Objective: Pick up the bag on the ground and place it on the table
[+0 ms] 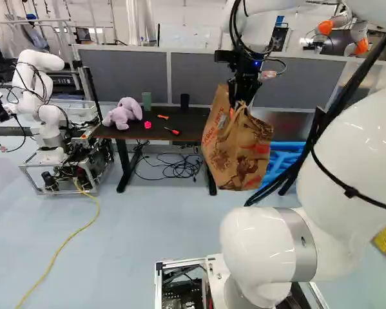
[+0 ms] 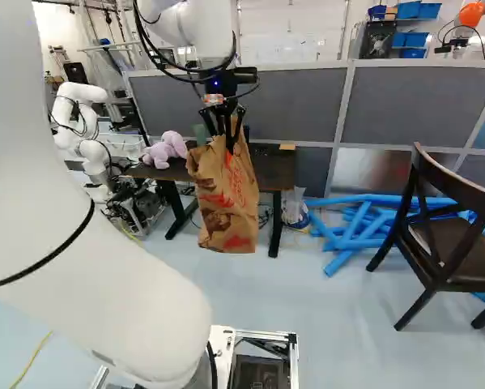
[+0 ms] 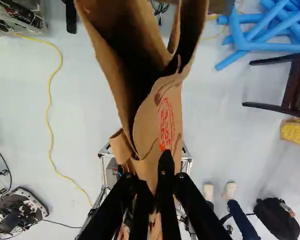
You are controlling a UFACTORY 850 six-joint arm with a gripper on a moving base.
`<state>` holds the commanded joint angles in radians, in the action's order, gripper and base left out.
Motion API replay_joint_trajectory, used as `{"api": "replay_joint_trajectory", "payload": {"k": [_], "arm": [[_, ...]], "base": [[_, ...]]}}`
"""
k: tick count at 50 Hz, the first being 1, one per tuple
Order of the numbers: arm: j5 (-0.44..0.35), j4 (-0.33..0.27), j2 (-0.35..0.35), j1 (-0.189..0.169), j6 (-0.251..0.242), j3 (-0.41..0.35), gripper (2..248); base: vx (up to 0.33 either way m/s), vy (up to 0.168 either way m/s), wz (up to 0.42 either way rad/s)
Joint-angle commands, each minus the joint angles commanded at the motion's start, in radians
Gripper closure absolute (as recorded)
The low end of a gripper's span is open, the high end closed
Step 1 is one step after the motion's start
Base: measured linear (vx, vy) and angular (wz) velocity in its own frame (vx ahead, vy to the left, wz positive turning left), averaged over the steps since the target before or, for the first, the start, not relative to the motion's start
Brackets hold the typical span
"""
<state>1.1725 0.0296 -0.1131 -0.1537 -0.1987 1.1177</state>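
Note:
In the left base view my gripper points down over the brown paper bag, its fingers at the bag's top edge. The bag hangs upright above the floor, in front of the dark table and near its right end. The wrist view shows the gripper shut on the rim of the bag, with the bag's open mouth ahead of the fingers. The bag's far side and part of the tabletop behind it are hidden.
On the table lie a purple plush toy, a green cup, a dark cup and small tools. Blue tubes lie on the floor beside a dark chair. Another robot stands left of the table.

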Motion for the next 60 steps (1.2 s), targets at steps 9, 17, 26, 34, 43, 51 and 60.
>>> {"api": "replay_joint_trajectory", "payload": {"k": [9, 17, 26, 34, 43, 51, 60], "arm": [[0.0, 0.0, 0.0, 0.0, 0.0, 0.0, 229], [0.0, 0.0, 0.0, 0.0, 0.0, 0.0, 229], [0.0, 0.0, 0.0, 0.0, 0.0, 0.0, 229], [0.0, 0.0, 0.0, 0.0, 0.0, 0.0, 229], [0.0, 0.0, 0.0, 0.0, 0.0, 0.0, 229], [0.0, 0.0, 0.0, 0.0, 0.0, 0.0, 229], [0.0, 0.0, 0.0, 0.0, 0.0, 0.0, 229]], "base": [[0.161, -0.093, -0.003], [0.161, -0.087, 0.004], [0.172, -0.06, -0.015], [0.167, -0.032, -0.005], [0.165, -0.031, -0.007], [0.154, -0.04, 0.005], [0.147, -0.049, 0.0]]}}
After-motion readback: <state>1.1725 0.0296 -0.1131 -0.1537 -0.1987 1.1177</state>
